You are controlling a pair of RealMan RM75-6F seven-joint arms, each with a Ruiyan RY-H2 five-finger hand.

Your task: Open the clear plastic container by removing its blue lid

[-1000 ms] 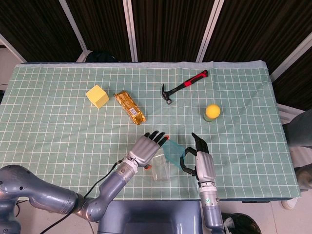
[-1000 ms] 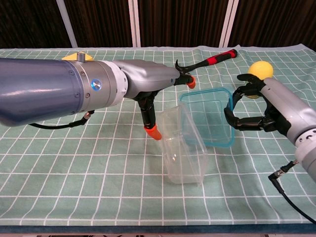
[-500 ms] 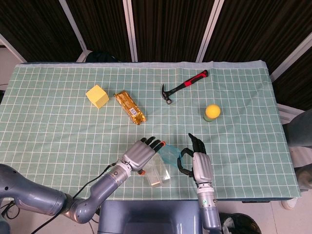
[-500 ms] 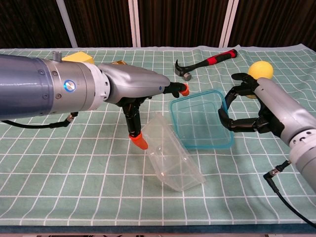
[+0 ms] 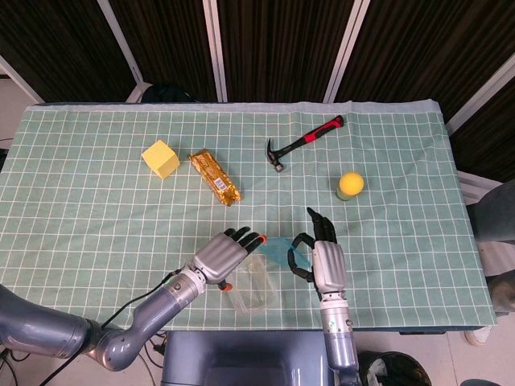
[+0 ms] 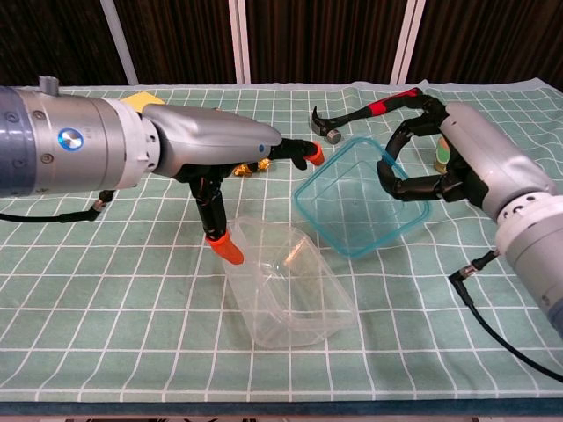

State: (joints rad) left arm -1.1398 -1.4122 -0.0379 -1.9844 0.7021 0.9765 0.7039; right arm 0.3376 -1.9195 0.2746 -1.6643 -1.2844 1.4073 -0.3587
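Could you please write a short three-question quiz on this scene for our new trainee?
1. True or false: the blue lid is off the clear container.
2. Which hand holds the lid? A) left hand B) right hand C) neither
3. Fill in: the tool at the far side of the table, with a red and black handle, is a ____.

Key
1. True; the lid is apart from the container, lifted and tilted.
2. B; the right hand's fingers curl around the lid's edge.
3. hammer

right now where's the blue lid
Off the clear container and tilted, in the right hand, just right of the container, near the table's front edge.
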